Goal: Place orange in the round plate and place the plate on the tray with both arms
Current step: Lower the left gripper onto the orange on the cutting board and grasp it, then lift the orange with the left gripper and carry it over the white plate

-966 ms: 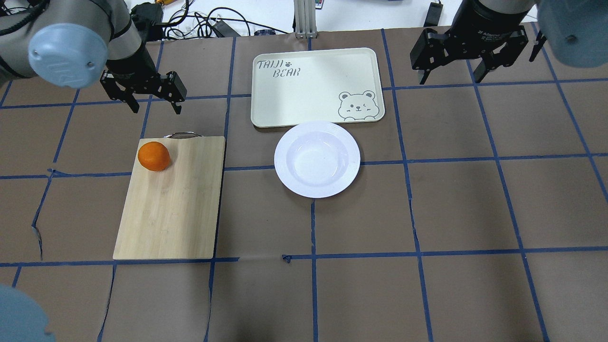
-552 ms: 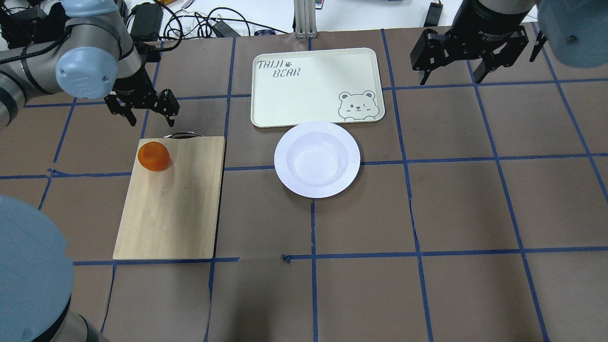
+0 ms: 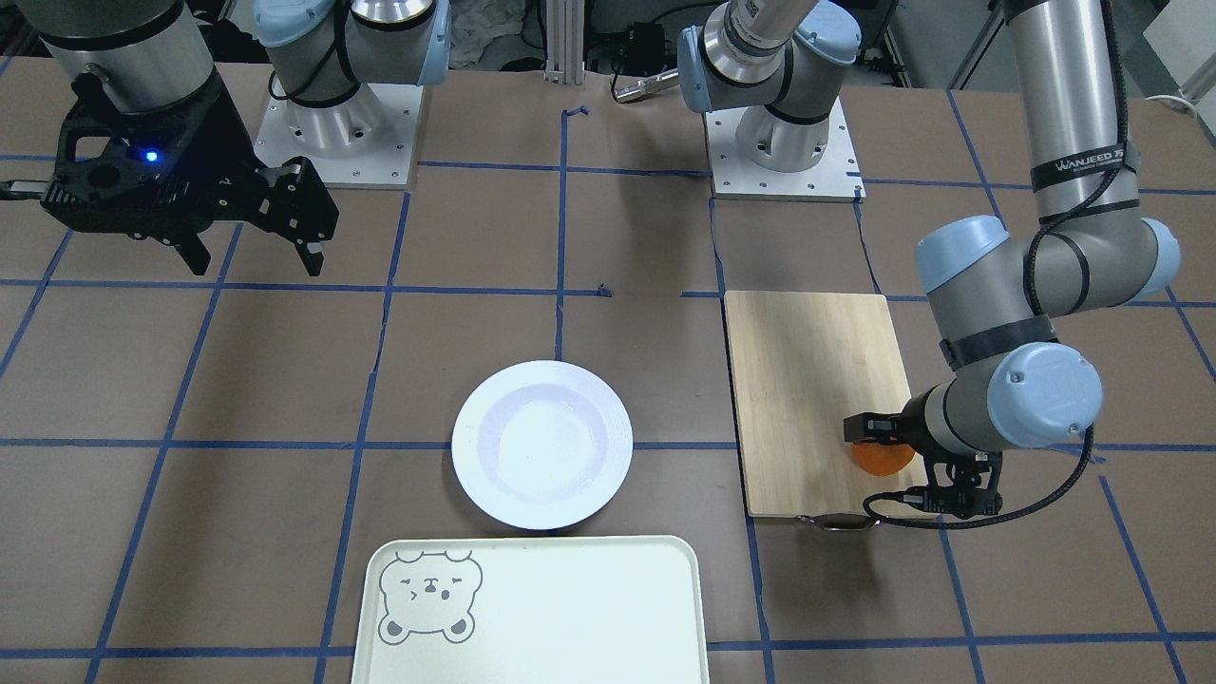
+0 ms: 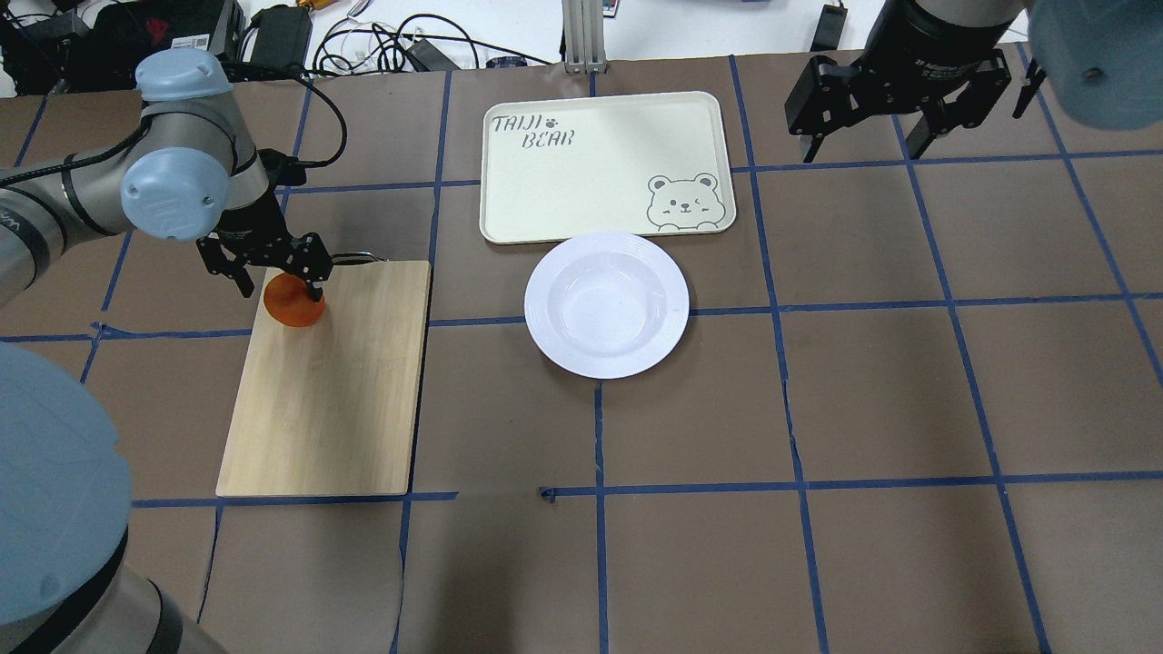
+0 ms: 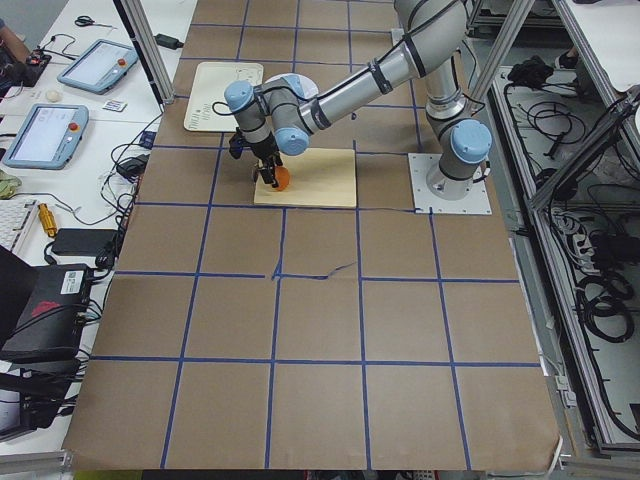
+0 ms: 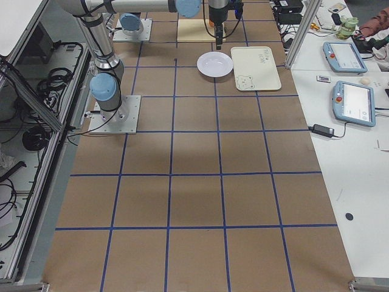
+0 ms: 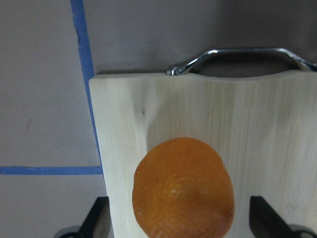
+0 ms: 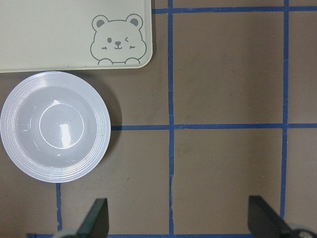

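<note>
- The round plate is set on the table, near its middle;
- the tray is laid just behind the plate, on the side away from the robot; their rims are almost touching;
- the cutting board is laid left of the plate, apart from it;
- the orange is set on the board's far corner, away from the plate;
- the left gripper is positioned at the orange, one finger to each side;
- the right gripper is held behind and right of the plate, well apart.

Bamboo cutting board, blue-taped table

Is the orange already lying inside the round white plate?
No, the orange rests on the bamboo cutting board, and the round plate beside the board holds nothing.
</note>
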Controlling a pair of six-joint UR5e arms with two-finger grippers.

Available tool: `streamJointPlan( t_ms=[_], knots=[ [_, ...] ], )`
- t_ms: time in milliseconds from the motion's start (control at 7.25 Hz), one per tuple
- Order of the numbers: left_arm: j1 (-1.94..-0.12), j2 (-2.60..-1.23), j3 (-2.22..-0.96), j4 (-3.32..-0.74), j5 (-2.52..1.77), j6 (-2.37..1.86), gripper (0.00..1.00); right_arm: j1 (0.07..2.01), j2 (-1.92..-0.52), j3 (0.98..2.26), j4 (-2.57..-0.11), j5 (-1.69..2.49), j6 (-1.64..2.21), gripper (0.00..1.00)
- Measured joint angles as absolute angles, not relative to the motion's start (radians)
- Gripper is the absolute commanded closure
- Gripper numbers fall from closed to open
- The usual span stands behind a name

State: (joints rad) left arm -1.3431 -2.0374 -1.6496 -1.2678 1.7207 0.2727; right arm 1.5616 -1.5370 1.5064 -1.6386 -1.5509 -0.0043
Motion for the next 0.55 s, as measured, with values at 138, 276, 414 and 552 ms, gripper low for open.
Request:
streamJointPlan(
  t_ms=[138, 276, 414, 552],
  knots=[
    [-1.34, -2.04, -1.658, -1.266, 1.716, 0.277, 0.69, 1.562, -1.537, 1.506, -1.639, -1.551, -0.004, 0.0],
    [-1.338, -2.04, -1.663, -1.264, 1.714, 0.278, 0.88, 1.562, -1.537, 1.506, -1.64, -1.551, -0.004, 0.0],
    [-1.338, -2.04, -1.662, -1.263, 1.713, 0.276, 0.95, 1.561, -1.537, 1.506, -1.641, -1.551, -0.003, 0.0],
    [-1.337, -2.036, -1.654, -1.263, 1.705, 0.271, 0.96, 1.561, -1.537, 1.506, -1.642, -1.551, -0.003, 0.0]
  ],
)
